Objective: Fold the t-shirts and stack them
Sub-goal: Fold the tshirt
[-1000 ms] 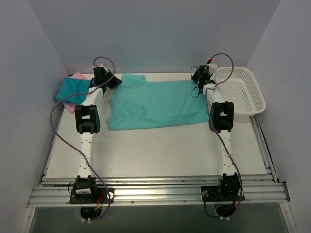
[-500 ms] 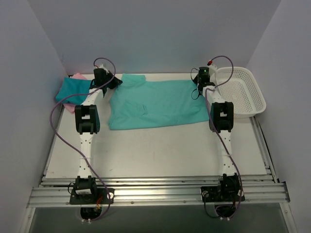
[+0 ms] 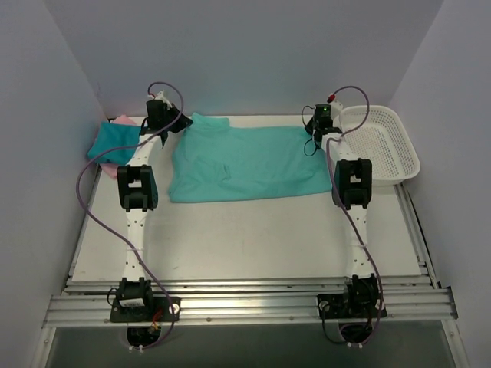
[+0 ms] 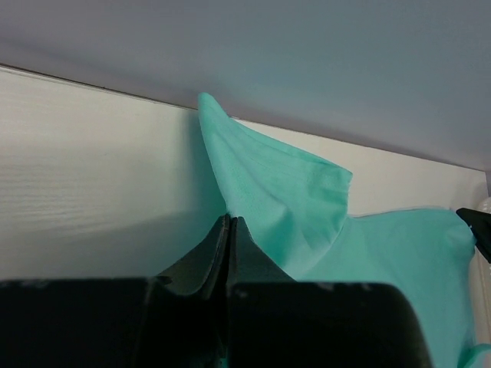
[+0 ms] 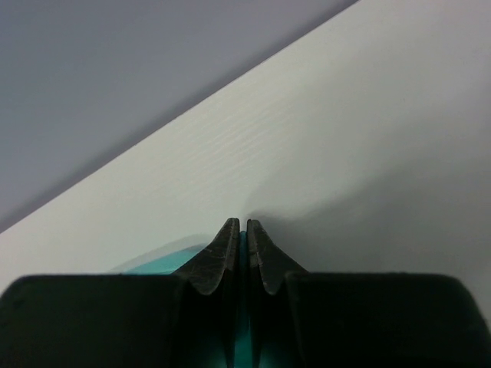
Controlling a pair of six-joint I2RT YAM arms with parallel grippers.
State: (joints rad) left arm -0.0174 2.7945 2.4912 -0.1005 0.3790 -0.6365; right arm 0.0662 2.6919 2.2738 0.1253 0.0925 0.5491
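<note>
At my two o'clock a white mesh basket sits on the white table. Aluminium rails run at six o'clock.

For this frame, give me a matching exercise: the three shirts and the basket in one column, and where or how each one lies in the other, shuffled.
Things:
1. light teal-green t-shirt
2. darker teal-blue t-shirt
3. pink t-shirt
4. white mesh basket

Places or states:
A. at the far right, nothing inside
B. spread out flat in the middle
C. mostly hidden under another shirt, only its edges showing
D. on top of the pile at the far left

Pairs: 1-B, 2-D, 3-C, 4-A
</note>
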